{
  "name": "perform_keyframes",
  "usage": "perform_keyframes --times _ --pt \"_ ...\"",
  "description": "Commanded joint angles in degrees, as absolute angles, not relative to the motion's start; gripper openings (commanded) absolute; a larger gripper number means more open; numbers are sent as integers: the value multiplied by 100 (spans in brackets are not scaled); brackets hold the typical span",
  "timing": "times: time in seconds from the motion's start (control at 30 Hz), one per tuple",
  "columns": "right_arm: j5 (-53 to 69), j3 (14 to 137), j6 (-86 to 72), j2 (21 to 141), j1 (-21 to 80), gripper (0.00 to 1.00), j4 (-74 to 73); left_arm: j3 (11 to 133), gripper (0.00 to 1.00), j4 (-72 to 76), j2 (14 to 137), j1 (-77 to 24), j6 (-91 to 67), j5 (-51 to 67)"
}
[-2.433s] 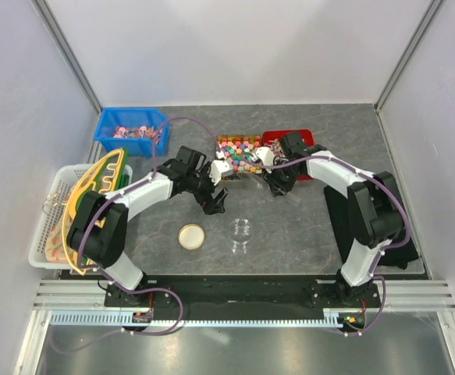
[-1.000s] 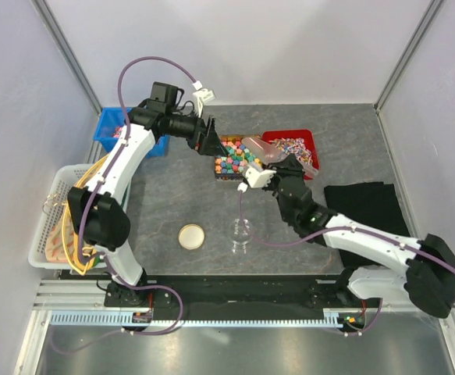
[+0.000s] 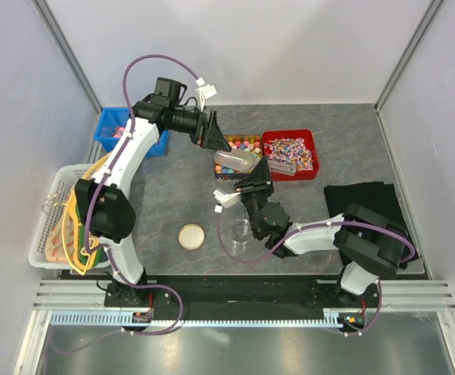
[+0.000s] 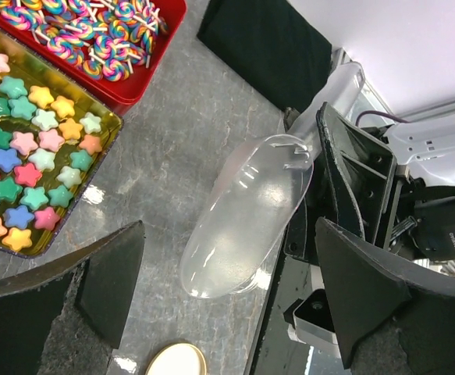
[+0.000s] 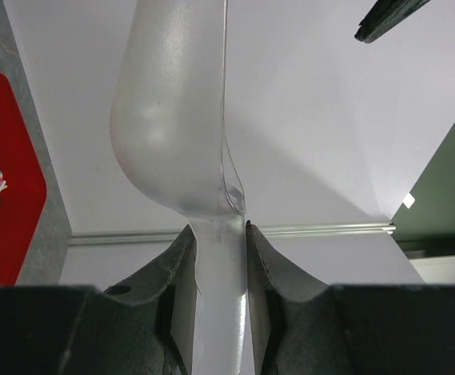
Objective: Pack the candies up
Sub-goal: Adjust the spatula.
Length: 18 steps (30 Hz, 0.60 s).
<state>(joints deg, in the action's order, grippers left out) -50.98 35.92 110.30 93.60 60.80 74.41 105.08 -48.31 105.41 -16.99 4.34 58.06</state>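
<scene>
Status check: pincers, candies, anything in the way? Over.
Left pincer open, empty, by the tray. Right pincer shut on scoop, scoop empty. Candies in tray. Nothing seen blocking.

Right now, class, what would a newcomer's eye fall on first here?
The clear plastic scoop, clamped by its handle in the right arm's fingers, hangs empty in mid-air. Beside it gleams a gold tray of pastel star-shaped candies, next to a red bin of swirled lollipops.
</scene>
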Motion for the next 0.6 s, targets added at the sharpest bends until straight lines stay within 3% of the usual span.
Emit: perform_keyframes --times 0.0,0.1,0.43,0.57 --pt "-5221 3771 11110 9228 6135 0 10072 10503 94 -4878 10582 -1661 448 5757" --pt "-5212 3832 11118 9255 6135 0 10072 10433 88 -4878 10582 -1661 448 5853" --pt "-5150 4131 11109 9334 6117 0 10072 10187 86 -4904 10477 -1679 483 6266" --pt "-5098 4210 11101 9457 6100 0 10072 10169 72 -4930 10468 -1670 518 6389"
